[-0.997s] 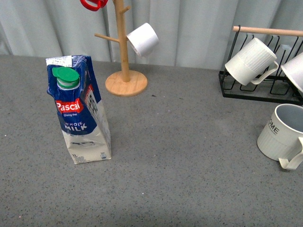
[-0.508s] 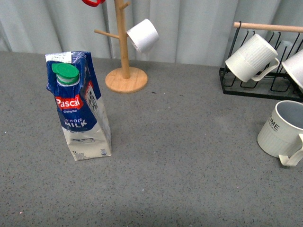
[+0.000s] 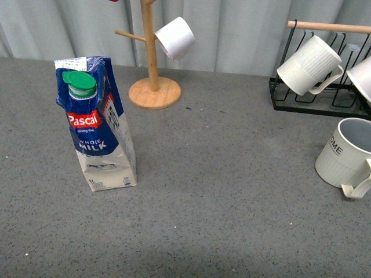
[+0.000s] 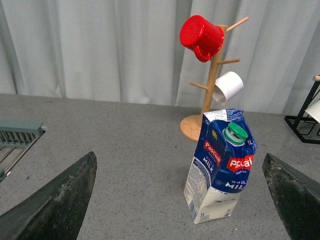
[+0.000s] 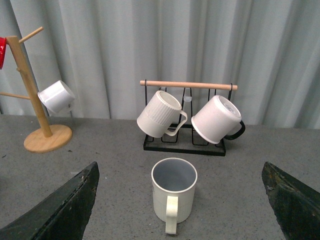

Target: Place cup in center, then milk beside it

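Observation:
The cup (image 3: 346,156), a white mug with black "HOME" lettering, stands upright at the table's right edge. In the right wrist view the cup (image 5: 174,192) has its handle toward the camera. My right gripper (image 5: 180,170) is open, its jaws wide either side of the cup and short of it. The milk (image 3: 98,127), a tall blue-and-white carton with a green cap, stands on the left. In the left wrist view the milk (image 4: 222,165) is ahead, nearer the right finger. My left gripper (image 4: 178,165) is open and empty. Neither gripper shows in the front view.
A wooden mug tree (image 3: 152,58) holding a small smooth white cup (image 3: 174,37) stands at the back; a red cup (image 4: 201,37) hangs on it too. A black rack (image 3: 322,95) at the back right holds a ribbed mug (image 3: 309,65) without lettering.
The whole scene sits slightly higher in the front view, as if the camera has tilted. The carton, cup, tree and rack keep their places on the table.

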Robot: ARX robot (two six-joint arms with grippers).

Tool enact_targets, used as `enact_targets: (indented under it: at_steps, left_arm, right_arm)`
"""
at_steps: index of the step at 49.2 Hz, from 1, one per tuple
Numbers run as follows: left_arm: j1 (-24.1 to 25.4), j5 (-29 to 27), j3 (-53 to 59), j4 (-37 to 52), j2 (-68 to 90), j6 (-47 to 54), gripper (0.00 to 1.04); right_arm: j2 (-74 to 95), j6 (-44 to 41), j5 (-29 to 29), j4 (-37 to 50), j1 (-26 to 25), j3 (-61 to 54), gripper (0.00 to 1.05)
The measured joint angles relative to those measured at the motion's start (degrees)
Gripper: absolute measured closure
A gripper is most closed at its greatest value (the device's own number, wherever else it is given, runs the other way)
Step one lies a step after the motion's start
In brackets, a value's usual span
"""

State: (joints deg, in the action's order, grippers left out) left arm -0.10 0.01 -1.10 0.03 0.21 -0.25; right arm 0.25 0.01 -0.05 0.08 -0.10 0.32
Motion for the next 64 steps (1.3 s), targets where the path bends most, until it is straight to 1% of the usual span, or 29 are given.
enact_targets:
  at_steps: [38,39,42,43,44,46,49,57,64]
  left_arm:
    - [0.00,0.00,0.00,0.00,0.00,0.00,0.07]
    - [0.00,0.00,0.00,0.00,0.00,0.00,0.07]
    - [0.00,-0.02,0.00,0.00,0.00,0.00,0.07]
    - [0.00,-0.07,0.00,0.00,0.00,0.00,0.07]
    - [0.00,-0.04,0.00,0.00,0.00,0.00,0.07]
    - [0.00,0.00,0.00,0.00,0.00,0.00,0.07]
    - [0.00,0.00,0.00,0.00,0.00,0.00,0.07]
    - [0.00,0.00,0.00,0.00,0.00,0.00,0.07]
    - [0.00,0.00,0.00,0.00,0.00,0.00,0.07]
  right_arm:
    - [0.00,-0.02,0.04,0.00,0.00,-0.02,0.09]
    - [0.26,-0.90,1.99,0.26,0.63,0.00,0.09]
    - [2.91,-4.31,12.87,2.32,3.39,0.15,0.09]
    - [3.56,-4.48,13.55,2.67,3.65,0.20,0.09]
    - [5.18,-5.11,16.33,3.56,3.72,0.28,0.09]
    - [8.94,-5.40,17.81,5.35,3.21,0.74,0.09]
    - [17.88,-5.14,15.58,10.43,1.42,1.97,0.09]
    - [37.31,-3.41,9.33,20.52,-0.96,6.56,0.09]
    - [54.99,-2.27,7.48,27.82,-2.67,12.07,0.09]
